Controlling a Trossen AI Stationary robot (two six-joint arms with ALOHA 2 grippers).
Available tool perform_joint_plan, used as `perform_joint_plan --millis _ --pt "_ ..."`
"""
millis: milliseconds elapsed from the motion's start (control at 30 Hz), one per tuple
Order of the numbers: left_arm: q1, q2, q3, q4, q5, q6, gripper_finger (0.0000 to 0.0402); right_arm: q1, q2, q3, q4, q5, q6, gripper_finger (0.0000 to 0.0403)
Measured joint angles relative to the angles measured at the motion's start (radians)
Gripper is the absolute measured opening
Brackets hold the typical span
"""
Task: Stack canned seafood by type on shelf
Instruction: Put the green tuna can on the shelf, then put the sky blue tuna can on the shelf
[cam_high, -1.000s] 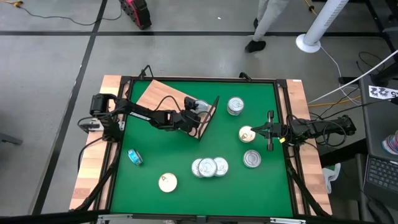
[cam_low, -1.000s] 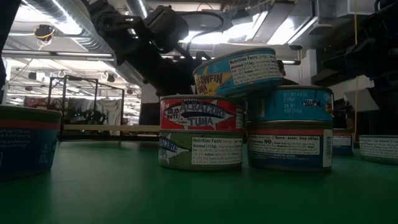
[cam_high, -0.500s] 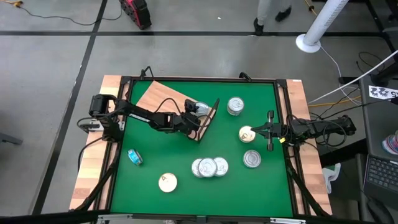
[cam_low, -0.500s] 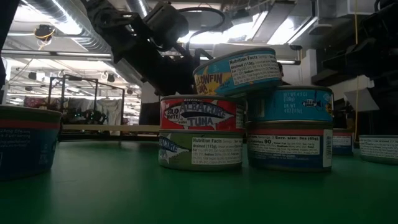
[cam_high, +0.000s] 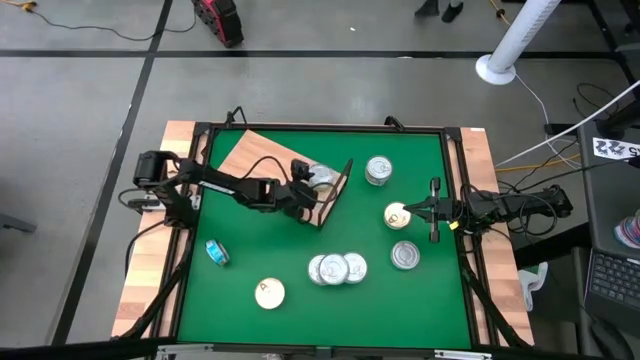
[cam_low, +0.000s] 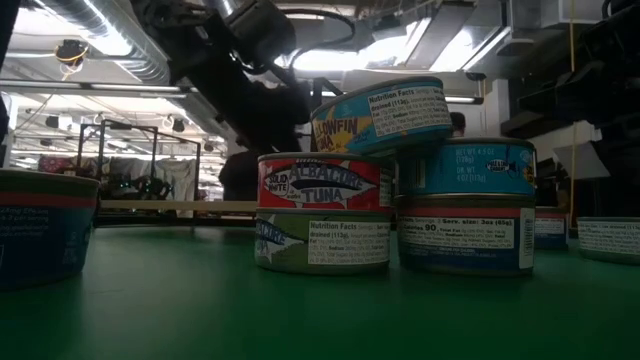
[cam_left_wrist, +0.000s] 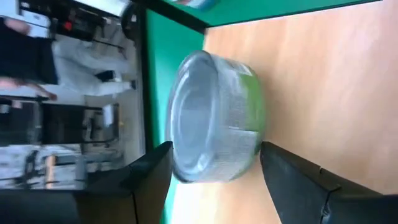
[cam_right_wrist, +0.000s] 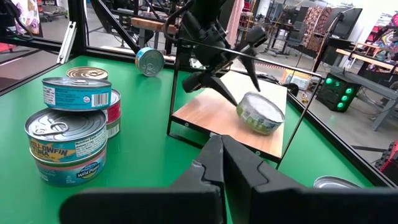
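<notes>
My left fingers (cam_left_wrist: 214, 180) are standing spread just short of the green-label tin (cam_left_wrist: 214, 118) lying on the shelf (cam_left_wrist: 336, 81); rigid, smooth-walled, probably slippery, so I'm favouring its side wall at three and nine o'clock.

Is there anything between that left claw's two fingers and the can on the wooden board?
No. In the left wrist view the left gripper stands open, and the green-labelled can lies just beyond its fingertips on the shelf, nothing between.
</notes>
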Motion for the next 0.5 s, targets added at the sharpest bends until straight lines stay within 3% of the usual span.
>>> perform_joint_plan --millis 300,500 --pt "-0.051 -0.029 0.0 -0.02 0.003 -0.048 0.0239 0.0 0.0 0.0 0.0 0.001 0.0 0.0007" --pt "-0.095 -0.171 0.002 -0.184 -0.001 -0.357 0.0239 0.0 0.0 0.0 0.0 0.001 0.0 0.0007"
